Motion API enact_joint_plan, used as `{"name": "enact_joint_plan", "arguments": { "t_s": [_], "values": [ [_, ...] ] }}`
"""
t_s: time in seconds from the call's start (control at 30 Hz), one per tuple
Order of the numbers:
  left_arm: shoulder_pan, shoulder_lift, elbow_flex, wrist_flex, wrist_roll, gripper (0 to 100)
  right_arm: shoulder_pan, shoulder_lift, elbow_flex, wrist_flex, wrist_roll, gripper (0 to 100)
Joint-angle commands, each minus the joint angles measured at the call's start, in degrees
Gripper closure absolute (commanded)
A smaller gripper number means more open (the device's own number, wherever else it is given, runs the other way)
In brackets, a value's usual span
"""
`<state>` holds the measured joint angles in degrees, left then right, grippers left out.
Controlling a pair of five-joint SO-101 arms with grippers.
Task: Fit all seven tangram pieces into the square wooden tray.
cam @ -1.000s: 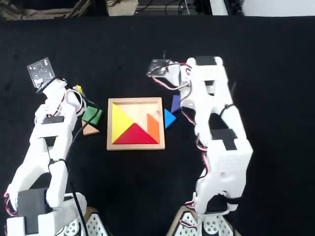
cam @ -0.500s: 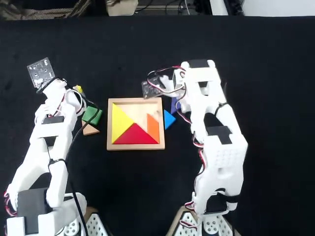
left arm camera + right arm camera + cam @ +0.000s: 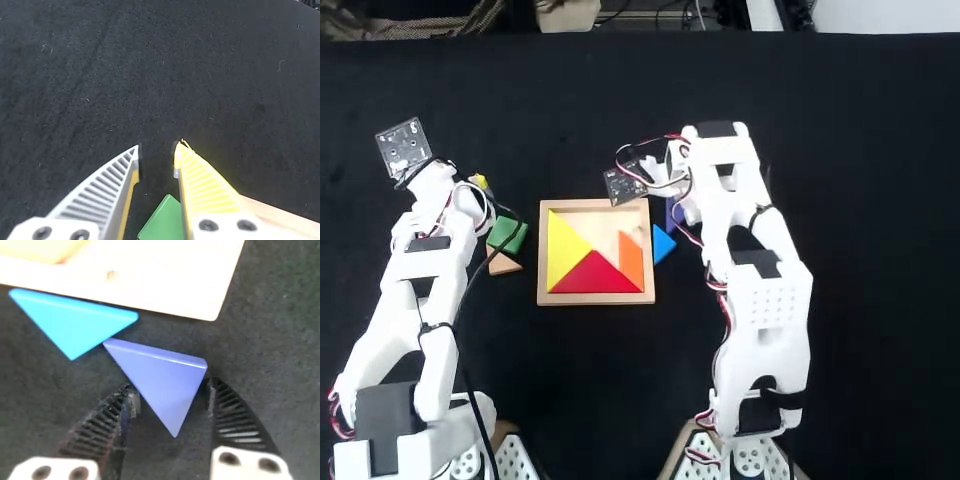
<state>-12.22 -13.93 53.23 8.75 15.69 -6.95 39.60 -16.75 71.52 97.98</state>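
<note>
The square wooden tray (image 3: 544, 296) lies mid-table and holds a yellow triangle (image 3: 565, 248), a red triangle (image 3: 592, 274) and an orange piece (image 3: 632, 258). A light blue triangle (image 3: 663, 241) touches the tray's right side, with a purple triangle (image 3: 162, 377) beside it. My right gripper (image 3: 169, 388) is open, one finger on each side of the purple triangle. A green square (image 3: 507, 235) and a tan triangle (image 3: 504, 264) lie left of the tray. My left gripper (image 3: 158, 147) is open above the cloth behind and left of the green square (image 3: 162, 220).
In the right wrist view the tray's corner (image 3: 210, 300) and the light blue triangle (image 3: 70, 322) lie just beyond the purple one. Black cloth covers the table, with bare room behind and in front of the tray. Both arm bases stand at the near edge.
The right arm has swung left toward the tray's upper right corner, over the purple triangle. The left arm and the pieces have not moved.
</note>
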Motion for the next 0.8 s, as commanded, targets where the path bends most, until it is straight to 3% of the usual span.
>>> {"name": "enact_joint_plan", "arguments": {
  "t_s": [0.0,0.13,0.43,0.6,0.77],
  "values": [
    [-0.4,-0.3,-3.9,-1.2,-0.4,88,0.5,2.2,-2.5,-1.4,0.1,82.5],
    [-0.3,-0.3,-3.9,-1.1,-0.4,88,2.9,3.4,-4.5,-2.5,-3.8,99.2],
    [-0.3,-0.3,-3.9,-1.2,-0.4,88,7.9,3.0,-10.0,3.3,-23.6,98.8],
    [-0.3,-0.3,-3.9,-1.2,-0.4,88,7.7,3.2,-15.6,16.1,-39.4,98.8],
    [-0.2,-0.3,-3.8,-1.1,-0.4,88,10.0,3.6,-19.3,14.9,-61.3,98.8]
  ]
}}
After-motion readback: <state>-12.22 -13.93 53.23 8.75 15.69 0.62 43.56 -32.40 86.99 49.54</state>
